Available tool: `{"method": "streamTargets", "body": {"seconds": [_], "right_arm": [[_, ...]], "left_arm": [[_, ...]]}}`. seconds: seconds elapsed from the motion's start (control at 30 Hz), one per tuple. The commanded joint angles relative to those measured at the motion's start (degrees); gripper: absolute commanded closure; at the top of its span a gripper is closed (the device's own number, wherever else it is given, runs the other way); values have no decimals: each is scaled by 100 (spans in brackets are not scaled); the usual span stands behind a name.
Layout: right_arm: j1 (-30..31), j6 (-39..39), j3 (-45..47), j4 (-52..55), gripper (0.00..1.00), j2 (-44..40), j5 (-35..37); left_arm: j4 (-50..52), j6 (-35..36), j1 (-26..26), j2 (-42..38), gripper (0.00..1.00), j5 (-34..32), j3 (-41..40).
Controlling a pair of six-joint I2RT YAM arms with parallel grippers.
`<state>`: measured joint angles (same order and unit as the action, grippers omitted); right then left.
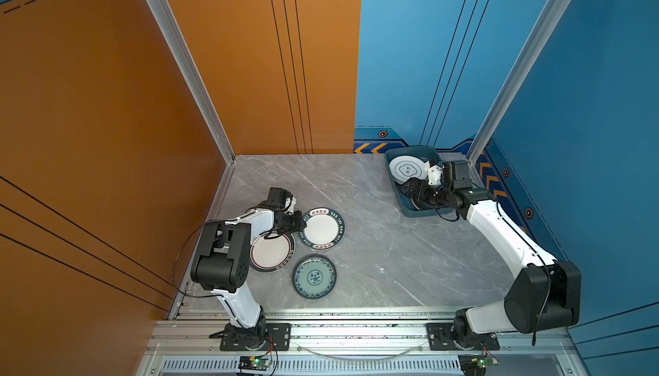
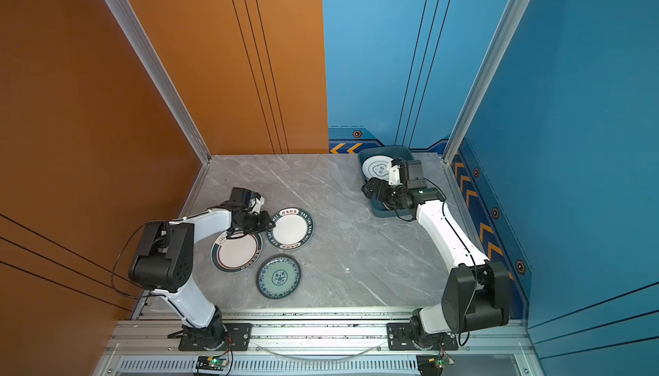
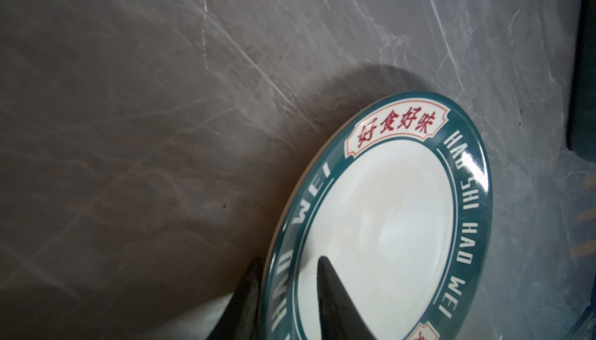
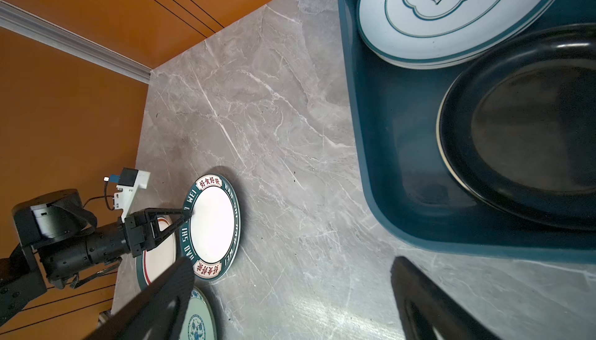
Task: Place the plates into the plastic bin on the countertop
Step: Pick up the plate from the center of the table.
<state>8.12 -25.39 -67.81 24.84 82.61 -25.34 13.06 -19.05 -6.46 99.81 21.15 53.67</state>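
On marbled countertop (image 1: 374,249), round glossy plates (image 1: 322,228).

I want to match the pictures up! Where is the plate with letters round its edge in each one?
In a top view: lettered plate on the counter, left side.
In a top view: same place.
Left wrist: close up, filling much of the picture.
Right wrist: far across the counter from the bin.
Landmark: left gripper pinching its rim, in all four.
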Motion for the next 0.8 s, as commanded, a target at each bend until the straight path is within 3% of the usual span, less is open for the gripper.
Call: {"method": "streamTargets", "body": {"seconds": [0.0, 0.07, 0.27, 0.57, 0.77], "right_arm": [[66, -54, 47, -115, 3, 110, -75], [87, -62, 89, -183, 3, 144, -156], [155, -63, 172, -260, 3, 238, -392], [265, -80, 227, -416, 3, 262, -620], [538, -247, 532, -1071, 3, 393, -1268]], "left_arm": [[-73, 2, -39, 134, 82, 277, -50], [-102, -16, -31, 169, 90, 346, -41], [-120, -29, -31, 180, 100, 382, -6], [-320, -205, -4, -6, 100, 710, 27], [-461, -455, 13, -352, 100, 1062, 90]]}}
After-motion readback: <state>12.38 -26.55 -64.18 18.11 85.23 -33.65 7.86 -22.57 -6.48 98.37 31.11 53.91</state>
